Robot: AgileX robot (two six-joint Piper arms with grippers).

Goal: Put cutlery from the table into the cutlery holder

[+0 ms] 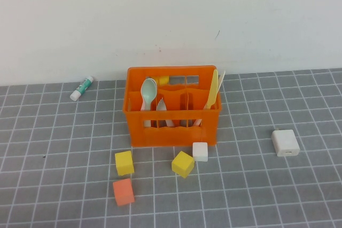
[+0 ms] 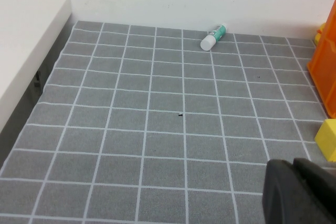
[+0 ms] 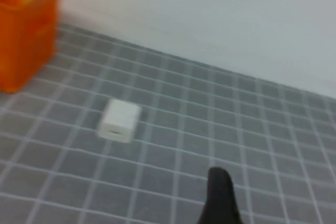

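Looks basically done. Orange cutlery holder mid table, already holding mint spoon, yellow knife, white pieces between. No loose cutlery spotted on table, just foam cubes, white block and glue stick. Left gripper and right gripper only in wrist views, well above bare table; jaws: left shut, right can't tell.

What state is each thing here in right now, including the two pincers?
cutlery holder: upright, holding cutlery.
mint green spoon: standing in holder, bowl up.
yellow knife: standing in holder, leaning against its right end.
glue stick: lying on its side by the wall.
white block: flat on the table.
left pincer: well above the table, holding nothing.
right pincer: well above the table, holding nothing.
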